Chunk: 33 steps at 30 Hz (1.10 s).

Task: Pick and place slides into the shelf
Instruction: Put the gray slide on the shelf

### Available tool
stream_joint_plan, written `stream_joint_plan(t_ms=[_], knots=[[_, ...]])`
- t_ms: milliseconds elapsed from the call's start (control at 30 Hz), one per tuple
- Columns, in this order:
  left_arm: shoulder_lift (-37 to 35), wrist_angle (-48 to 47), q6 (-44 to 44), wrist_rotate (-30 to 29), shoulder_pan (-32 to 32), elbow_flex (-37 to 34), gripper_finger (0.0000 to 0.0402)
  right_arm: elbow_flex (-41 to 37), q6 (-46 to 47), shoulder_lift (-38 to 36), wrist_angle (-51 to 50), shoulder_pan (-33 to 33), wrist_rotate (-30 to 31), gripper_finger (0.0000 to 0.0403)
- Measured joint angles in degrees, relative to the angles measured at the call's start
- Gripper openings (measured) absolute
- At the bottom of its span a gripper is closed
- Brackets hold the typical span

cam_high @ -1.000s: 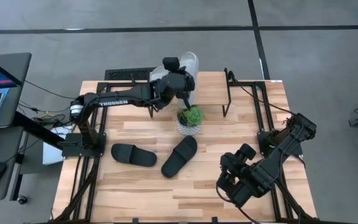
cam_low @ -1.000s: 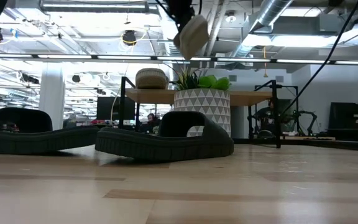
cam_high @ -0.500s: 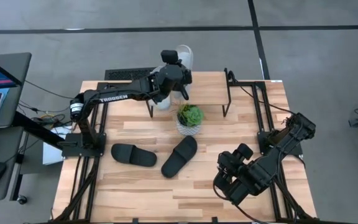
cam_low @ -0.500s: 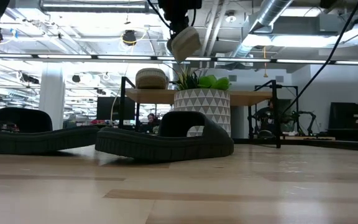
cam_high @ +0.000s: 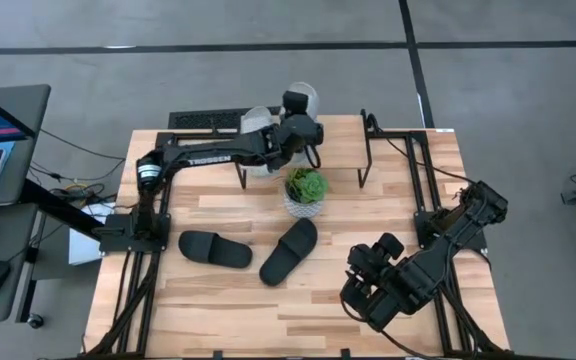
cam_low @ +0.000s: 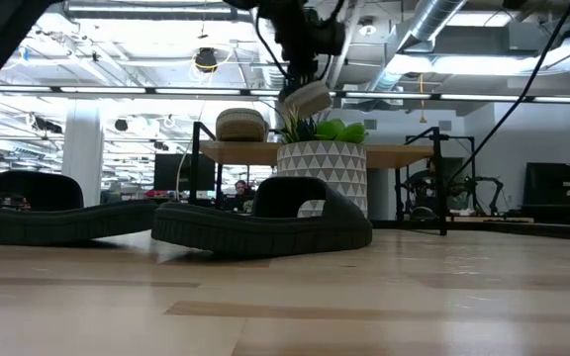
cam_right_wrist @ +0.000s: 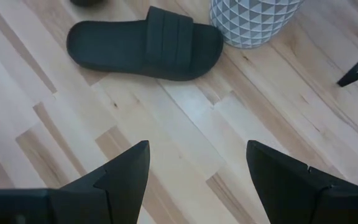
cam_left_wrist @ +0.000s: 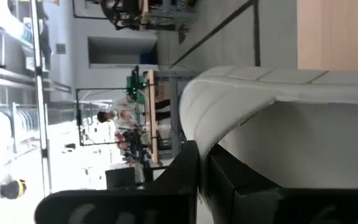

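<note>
— Nearest the front edge of the desk (cam_high: 218, 310), what do you see?

— On the right side, the right pincer (cam_high: 366, 290) hangs low over bare wood, its fingers (cam_right_wrist: 120, 171) spread wide and holding nothing. Its wrist view looks past them at a black slide (cam_right_wrist: 145, 42) lying flat, with the base of a patterned white plant pot (cam_right_wrist: 253, 18) just beyond.

— And further in?

— Two black slides lie on the desk in the middle: one (cam_high: 215, 248) to the left, flat; the other (cam_high: 289, 250) angled, its toe end pointing toward the plant pot (cam_high: 305, 190). They are near each other, not touching. In the low view the nearer one (cam_low: 265, 222) sits in front of the pot (cam_low: 321, 173), the other (cam_low: 57, 213) off to the left.

— Beyond the pot?

— The shelf (cam_high: 338, 140) stands at the far edge, light plank on thin black legs. One light grey slide (cam_high: 258, 150) already rests on its left part; the low view shows it (cam_low: 240, 125) on the plank.

— And the left arm?

— It reaches across to the shelf. The left pincer (cam_high: 303, 125) is clamped on the second light grey slide (cam_high: 304, 98), holding it above the plank, tilted, behind the pot's leaves. The low view shows that slide (cam_low: 305, 99) in the air, clear of the plank. The left wrist view shows dark fingers (cam_left_wrist: 185, 180) pressed tight on the pale strap (cam_left_wrist: 253, 99)
</note>
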Motion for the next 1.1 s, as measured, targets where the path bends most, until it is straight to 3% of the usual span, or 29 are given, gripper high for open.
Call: stream_joint_plan(t_ms=[367,733,1100], knots=[[5.9,0.0,7.4,0.3,0.8,13.3,0.0,0.0,0.0,0.0,0.2,0.0,0.0,0.026],[6.0,-1.4,8.4,-1.6,5.7,13.9,0.0,0.0,0.0,0.0,0.2,0.0,0.1,0.026],[8.8,-4.1,7.1,-2.7,6.0,13.9,0.0,0.0,0.0,0.0,0.0,0.0,0.1,0.026]])
